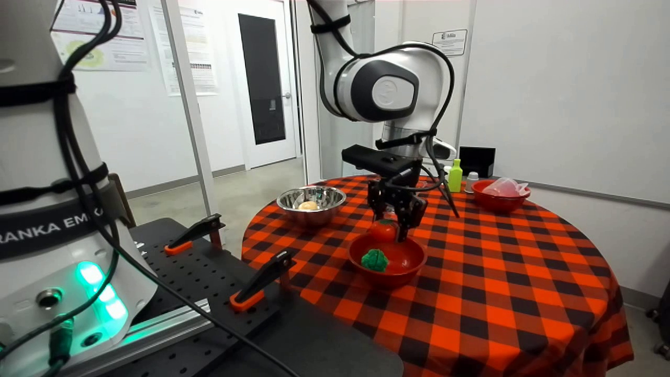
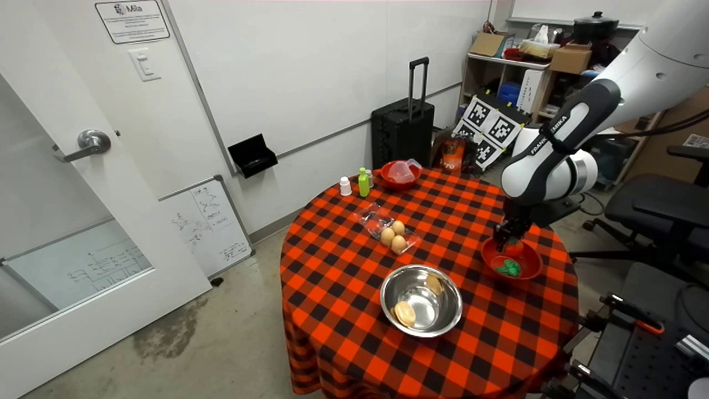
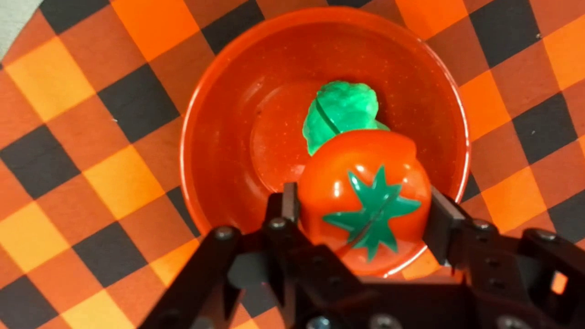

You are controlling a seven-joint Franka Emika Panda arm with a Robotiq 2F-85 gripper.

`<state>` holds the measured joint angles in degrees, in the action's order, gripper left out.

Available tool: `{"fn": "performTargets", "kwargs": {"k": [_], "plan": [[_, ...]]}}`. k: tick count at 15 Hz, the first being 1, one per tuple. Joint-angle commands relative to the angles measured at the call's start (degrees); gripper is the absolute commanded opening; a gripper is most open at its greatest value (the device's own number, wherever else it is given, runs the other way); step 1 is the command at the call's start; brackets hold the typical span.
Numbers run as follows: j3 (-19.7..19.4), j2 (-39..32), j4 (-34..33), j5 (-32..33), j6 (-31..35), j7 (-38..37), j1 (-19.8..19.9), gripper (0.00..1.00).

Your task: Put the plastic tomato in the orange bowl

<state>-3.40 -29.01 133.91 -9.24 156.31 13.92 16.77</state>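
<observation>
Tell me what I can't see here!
Plastic tomato: its underside, hidden by its top in the wrist view.
Orange bowl: some rim, behind the tool in the wrist view.
Small whiteboard: its writing, too tiny to read in an exterior view.
Black chair: cut by the right edge in an exterior view.

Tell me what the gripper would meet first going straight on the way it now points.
Probably the inside of the orange bowl: the gripper, holding the plastic tomato, points down into it. Depth is unclear, so its side or bottom could come first.
</observation>
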Motion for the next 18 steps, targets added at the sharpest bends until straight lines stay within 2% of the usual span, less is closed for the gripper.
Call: {"fn": "performTargets", "kwargs": {"k": [1, 13, 14, 17, 18], "plan": [[-1.2, -3.6, -2.6, 1.9, 0.7, -2.8, -0.9, 0.38], [-1.0, -11.0, -9.2, 2.4, 0.3, -3.3, -0.3, 0.38], [-0.8, -11.1, -9.4, 2.2, 0.5, -3.3, -0.1, 0.88], [-0.8, -11.1, -9.6, 2.0, 0.8, -3.6, -0.1, 1.00], [-0.8, -10.9, -9.5, 1.9, 0.7, -3.7, -0.1, 1.00]]}}
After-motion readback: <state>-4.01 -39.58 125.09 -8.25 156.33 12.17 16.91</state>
